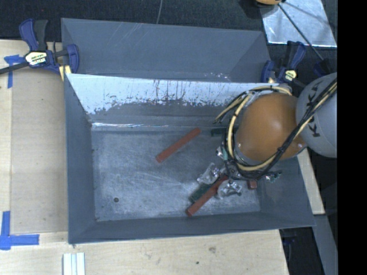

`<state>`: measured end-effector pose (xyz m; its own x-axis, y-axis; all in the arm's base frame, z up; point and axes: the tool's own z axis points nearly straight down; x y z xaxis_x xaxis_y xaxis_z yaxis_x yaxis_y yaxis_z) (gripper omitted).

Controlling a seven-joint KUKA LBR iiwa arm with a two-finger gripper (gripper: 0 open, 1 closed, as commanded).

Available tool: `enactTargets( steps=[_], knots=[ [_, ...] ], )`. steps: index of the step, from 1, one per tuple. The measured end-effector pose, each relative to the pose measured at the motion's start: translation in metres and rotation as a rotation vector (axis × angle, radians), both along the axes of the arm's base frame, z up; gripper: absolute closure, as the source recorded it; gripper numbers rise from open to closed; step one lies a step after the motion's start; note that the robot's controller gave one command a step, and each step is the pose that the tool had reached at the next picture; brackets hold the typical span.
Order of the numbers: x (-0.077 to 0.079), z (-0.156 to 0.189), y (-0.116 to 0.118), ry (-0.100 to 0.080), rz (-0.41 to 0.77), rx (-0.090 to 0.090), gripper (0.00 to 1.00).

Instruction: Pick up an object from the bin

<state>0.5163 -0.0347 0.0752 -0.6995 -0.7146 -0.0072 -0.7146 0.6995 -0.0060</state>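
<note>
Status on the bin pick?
Gripper low in bin, right side, over upper end of a red-brown stick. Second red-brown stick lies mid-bin, apart. Nothing blocking.

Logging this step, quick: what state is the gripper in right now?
Gripper: cannot be told whether open or closed; it is low over the reddish-brown flat stick at the lower right of the grey metal bin.
</note>
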Motion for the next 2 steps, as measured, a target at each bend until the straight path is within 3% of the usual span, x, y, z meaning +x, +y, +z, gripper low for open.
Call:
enactTargets(
  steps=[1,2],
  knots=[
    [0.0,0.0,0.0,0.0,0.0,0.0,1.0],
    [-0.003,0.189,-0.025,-0.002,-0.028,-0.002,1.0]
  ],
)
